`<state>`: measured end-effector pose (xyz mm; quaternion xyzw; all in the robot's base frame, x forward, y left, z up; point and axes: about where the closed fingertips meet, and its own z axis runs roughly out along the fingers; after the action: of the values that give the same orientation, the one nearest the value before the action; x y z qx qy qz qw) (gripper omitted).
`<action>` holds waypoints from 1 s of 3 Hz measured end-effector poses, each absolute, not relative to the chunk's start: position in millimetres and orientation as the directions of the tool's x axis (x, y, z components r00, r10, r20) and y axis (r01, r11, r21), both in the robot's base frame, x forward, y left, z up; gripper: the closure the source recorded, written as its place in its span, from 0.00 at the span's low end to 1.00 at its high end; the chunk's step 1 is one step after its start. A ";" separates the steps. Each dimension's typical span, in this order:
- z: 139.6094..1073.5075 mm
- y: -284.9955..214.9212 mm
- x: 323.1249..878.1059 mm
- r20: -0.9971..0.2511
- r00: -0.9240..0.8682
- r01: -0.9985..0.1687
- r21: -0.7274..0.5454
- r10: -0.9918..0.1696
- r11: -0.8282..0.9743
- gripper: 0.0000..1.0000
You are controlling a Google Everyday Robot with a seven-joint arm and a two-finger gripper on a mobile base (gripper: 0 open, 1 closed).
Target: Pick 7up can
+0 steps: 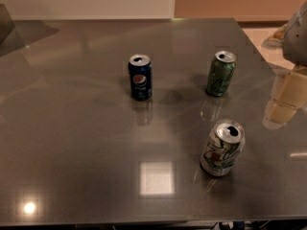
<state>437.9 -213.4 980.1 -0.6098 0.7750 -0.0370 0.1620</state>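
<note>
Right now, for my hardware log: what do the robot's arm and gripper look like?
The gripper sits at the right edge of the view, over the table's right side. It is made of pale cream, blocky segments with darker seams between them. Above it, the arm is a rounded grey-white shell. No cables or markings show, and most of the arm is out of frame.

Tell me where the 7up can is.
Camera view: the 7up can stands front right, near the green can; the end effector is at the right edge.
</note>
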 end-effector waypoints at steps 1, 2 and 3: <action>970.9 -208.9 421.7 -0.240 -0.183 -0.950 -0.205 -0.953 0.234 0.00; 947.1 -196.1 393.4 -0.317 -0.164 -0.970 -0.123 -0.934 0.212 0.00; 918.7 -181.3 367.5 -0.391 -0.132 -0.985 -0.054 -0.911 0.165 0.00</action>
<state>367.5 -181.3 918.7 -0.6368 0.7443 0.1089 0.1696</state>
